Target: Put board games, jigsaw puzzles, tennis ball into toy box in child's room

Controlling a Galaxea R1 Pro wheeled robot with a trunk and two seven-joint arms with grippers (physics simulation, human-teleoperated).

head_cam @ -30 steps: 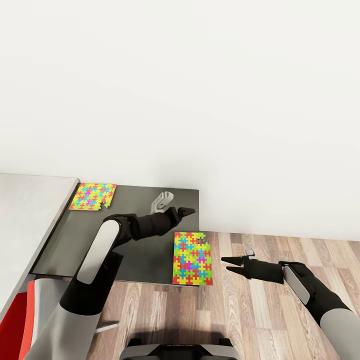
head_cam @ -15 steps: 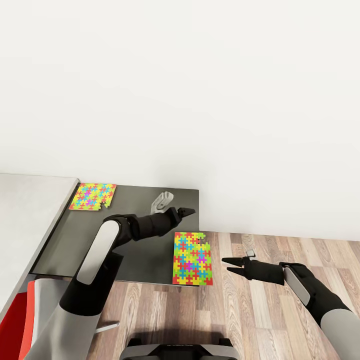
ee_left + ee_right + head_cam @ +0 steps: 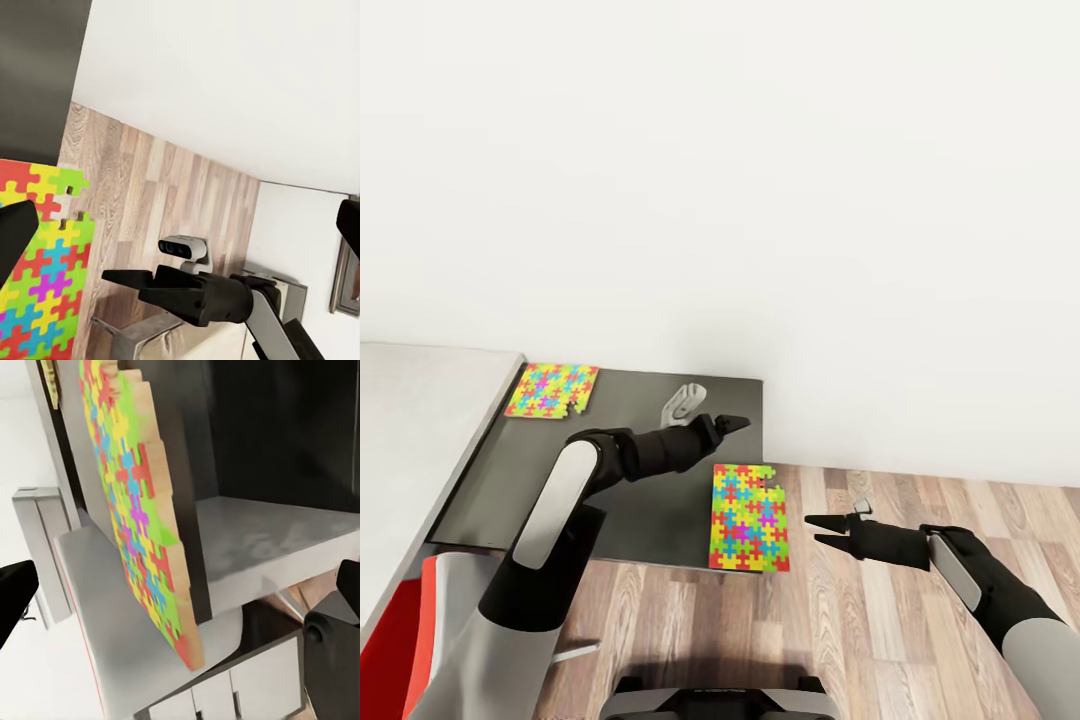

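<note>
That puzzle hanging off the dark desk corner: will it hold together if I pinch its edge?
The near jigsaw puzzle looks like one thick, stiff board and juts out without sagging, so it should hold together. It overhangs the dark desk section, so a push could tip it off. The right pincer is open beside it.

**A room in a home, with toys out**

This is a domestic room, likely a child's. A plain white wall [image 3: 760, 180] meets a wood-plank floor [image 3: 880, 620]. Against the wall stands a desk [image 3: 630, 490] with a low dark-grey section joined to a higher pale grey-white top [image 3: 410, 420]. Two bright jigsaw puzzles [image 3: 749, 516] lie on the dark part. White drawers [image 3: 217, 697] show beneath it in the right wrist view.
</note>
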